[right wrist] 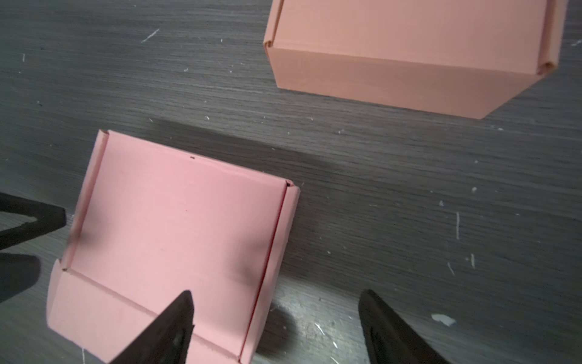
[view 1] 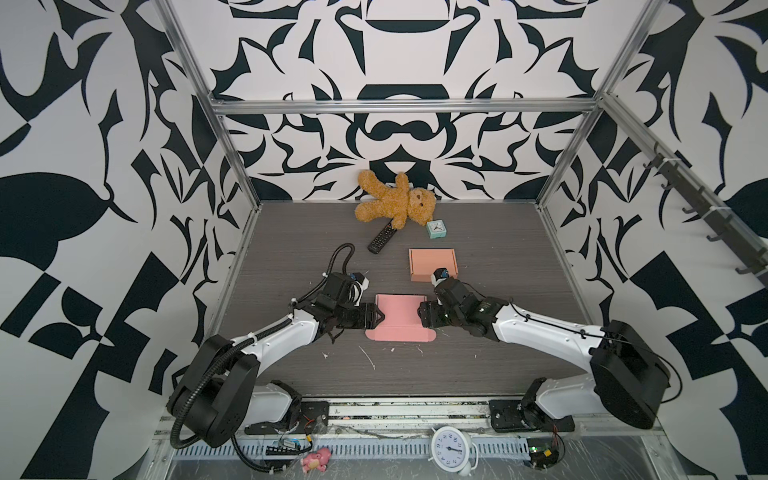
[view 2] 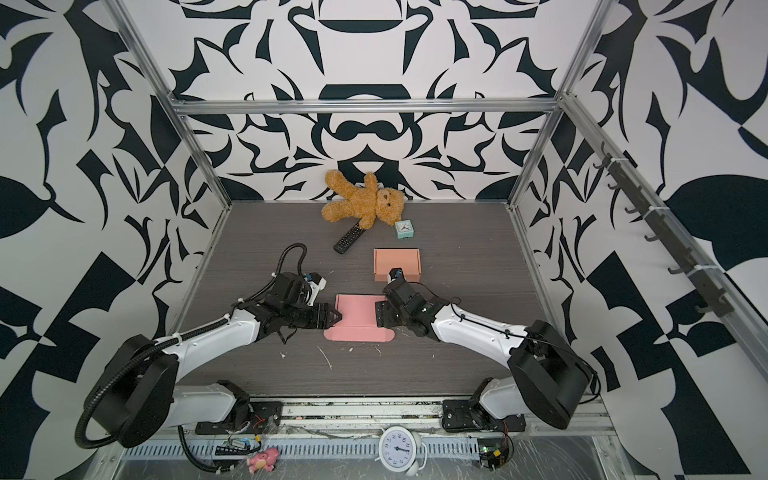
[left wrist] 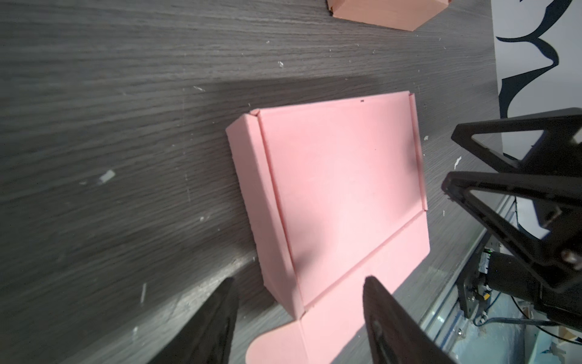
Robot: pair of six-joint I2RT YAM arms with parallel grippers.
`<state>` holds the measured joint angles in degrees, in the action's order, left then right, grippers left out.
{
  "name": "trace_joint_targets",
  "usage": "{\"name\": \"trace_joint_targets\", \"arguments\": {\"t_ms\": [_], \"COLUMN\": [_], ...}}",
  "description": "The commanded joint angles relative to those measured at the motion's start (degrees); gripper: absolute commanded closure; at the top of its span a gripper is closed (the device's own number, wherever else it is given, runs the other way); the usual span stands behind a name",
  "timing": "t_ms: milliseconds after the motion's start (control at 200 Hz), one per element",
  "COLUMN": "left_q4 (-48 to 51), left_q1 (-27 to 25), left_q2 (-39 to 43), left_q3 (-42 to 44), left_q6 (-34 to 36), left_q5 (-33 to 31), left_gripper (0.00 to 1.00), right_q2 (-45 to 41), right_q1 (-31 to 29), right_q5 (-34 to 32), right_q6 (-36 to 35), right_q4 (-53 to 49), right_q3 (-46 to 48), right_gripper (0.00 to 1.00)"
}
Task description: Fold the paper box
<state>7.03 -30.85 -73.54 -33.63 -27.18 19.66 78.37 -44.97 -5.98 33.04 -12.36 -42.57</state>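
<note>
Box (view 1: 400, 316) lies mid-table (view 1: 478, 357), directly between your two grippers.

Left gripper (left wrist: 299, 280): jaws apart, at the box's left end, low over the flap's corner. Nothing is held.

Right gripper (right wrist: 276, 292): jaws apart, one finger over the box's right edge and the other over bare table. Nothing is clamped.

State of fold, as both wrist views show it:
- Side walls are up at both ends.
- The top panel lies down flat over the body, with a thin gap along the right wall.
- The front flap (view 1: 399, 335) and its rounded ears stick out above the table on your side, untucked.

Judgement: you are most of the way there. The body is formed and the lid is down. What is left is to bend the ears, fold the flap down and tuck it in at the front, then press the lid flush.

For reference, the orange box (view 1: 432, 264) behind it looks fully closed.
</note>
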Motion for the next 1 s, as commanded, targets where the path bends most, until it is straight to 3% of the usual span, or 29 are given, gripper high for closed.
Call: {"name": "trace_joint_targets", "arguments": {"t_ms": [0, 235, 445, 995], "left_q4": [3.93, 7.66, 8.22, 2.94], "left_q1": [0.24, 0.13, -1.43, -6.53], "left_q2": [4.66, 11.42, 14.8, 10.66], "left_q3": [1.49, 2.97, 4.6, 5.53], "left_q6": [0.44, -0.75, -2.48, -5.28], "left_q5": [0.83, 1.6, 3.67, 4.44], "left_gripper": [0.32, 0.3, 0.31, 0.32], "right_q2": [-3.25, -9.83, -10.86, -2.61], "right_q1": [-0.02, -0.62, -3.9, -11.25], "right_q5": [-2.02, -0.62, 0.29, 0.79], "right_q6": [1.48, 4.06, 6.59, 10.24], "right_q4": [-4.44, -7.5, -7.92, -1.8], "right_q3": [0.56, 3.18, 4.28, 2.03], "right_gripper": [0.15, 0.02, 0.02, 0.03]}}
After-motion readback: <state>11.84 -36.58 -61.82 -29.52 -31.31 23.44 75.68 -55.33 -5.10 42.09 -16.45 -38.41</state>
